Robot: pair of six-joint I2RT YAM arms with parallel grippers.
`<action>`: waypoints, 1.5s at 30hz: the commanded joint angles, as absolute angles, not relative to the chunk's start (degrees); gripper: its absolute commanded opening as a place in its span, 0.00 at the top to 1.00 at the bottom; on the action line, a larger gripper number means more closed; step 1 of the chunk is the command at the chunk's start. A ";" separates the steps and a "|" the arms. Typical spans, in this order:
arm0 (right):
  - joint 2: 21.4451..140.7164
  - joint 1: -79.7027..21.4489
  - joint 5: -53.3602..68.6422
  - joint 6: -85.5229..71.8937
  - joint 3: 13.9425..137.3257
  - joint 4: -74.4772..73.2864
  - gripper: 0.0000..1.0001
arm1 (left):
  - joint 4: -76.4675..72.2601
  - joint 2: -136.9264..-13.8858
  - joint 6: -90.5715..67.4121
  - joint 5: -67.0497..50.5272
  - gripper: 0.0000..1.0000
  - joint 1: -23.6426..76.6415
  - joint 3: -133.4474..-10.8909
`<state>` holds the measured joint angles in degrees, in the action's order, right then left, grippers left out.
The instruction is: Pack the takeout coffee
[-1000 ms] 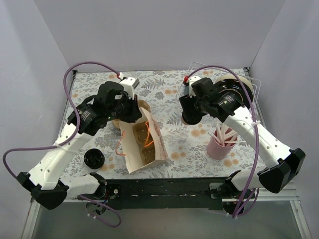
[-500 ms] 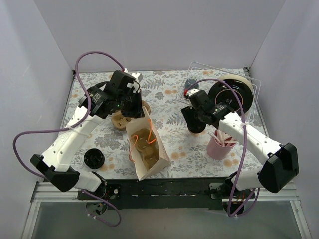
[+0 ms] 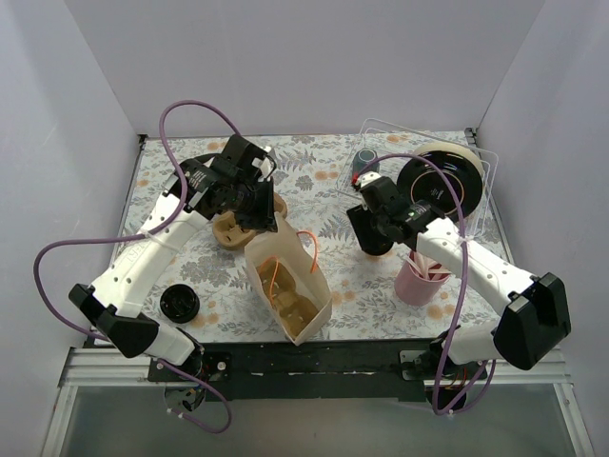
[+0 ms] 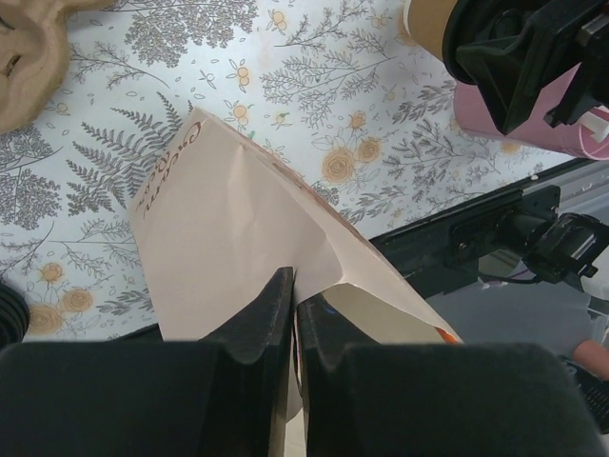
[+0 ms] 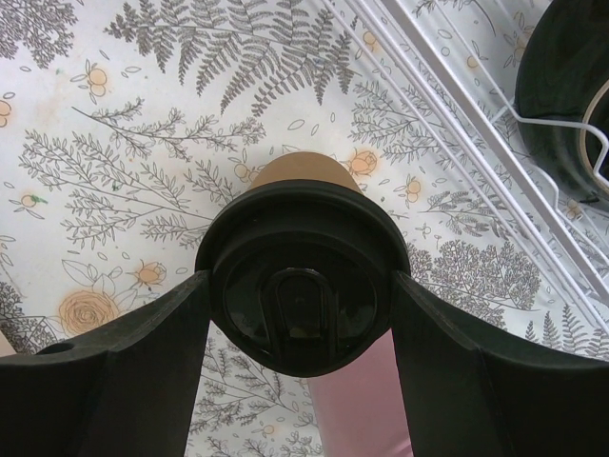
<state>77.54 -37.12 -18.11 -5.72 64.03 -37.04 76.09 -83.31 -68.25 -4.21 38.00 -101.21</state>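
While the left gripper [image 4: 293, 290] is closed tight on the top edge of the bag [image 4: 228, 219], its fingers pressed together with the paper fold between them, the right gripper [image 5: 299, 286] is clamped on the coffee [image 5: 300, 171], one finger against each side of its black lid [image 5: 298, 319]. From the wrist, the kraft cup wall shows below the lid. Whether its base rests on the table [image 3: 343, 286] or hangs just above it, I cannot tell.

From above, the bag stands upright at the front middle of the flowered table with its mouth open to the camera. Orange handles [image 3: 309, 243] loop at its rim, and something tan lies at the bottom. The coffee sits to the right of the bag, apart from it, between the bag and a pink cup [image 3: 419, 281] that holds straws. That pink cup is just beside the right forearm.

Behind the bag, a brown pulp tray [image 3: 231, 231] lies partly under the left wrist. A loose black cap [image 3: 179, 303] rests near the front left corner. At the back right, a wire rack [image 3: 481, 190] holds a black disc, with a grey mug [image 3: 366, 157] next to it.
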 commanded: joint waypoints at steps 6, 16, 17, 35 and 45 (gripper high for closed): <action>78.22 -36.39 -17.49 -5.36 64.25 -33.93 0.26 | 72.16 -83.40 -65.66 -7.73 0.92 38.14 -103.35; 82.53 -33.84 -12.92 -2.73 64.60 -31.81 0.19 | 70.05 -85.34 -66.09 -8.88 0.90 38.14 -104.85; 82.70 -33.75 -13.09 -2.55 65.56 -31.82 0.17 | 70.40 -85.60 -66.01 -8.88 0.90 38.14 -104.85; 83.59 -32.43 -7.25 -2.02 91.37 -47.28 0.04 | 69.87 -88.85 -64.69 -5.45 0.50 38.14 -110.65; 81.48 -32.43 19.92 -3.16 107.56 -54.32 0.12 | 79.27 -90.45 -68.98 10.19 0.28 38.06 -124.55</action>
<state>82.50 -32.56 4.89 -2.70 101.16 -50.09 73.49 -93.12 -66.04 0.23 38.02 -119.13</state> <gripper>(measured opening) 0.891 0.719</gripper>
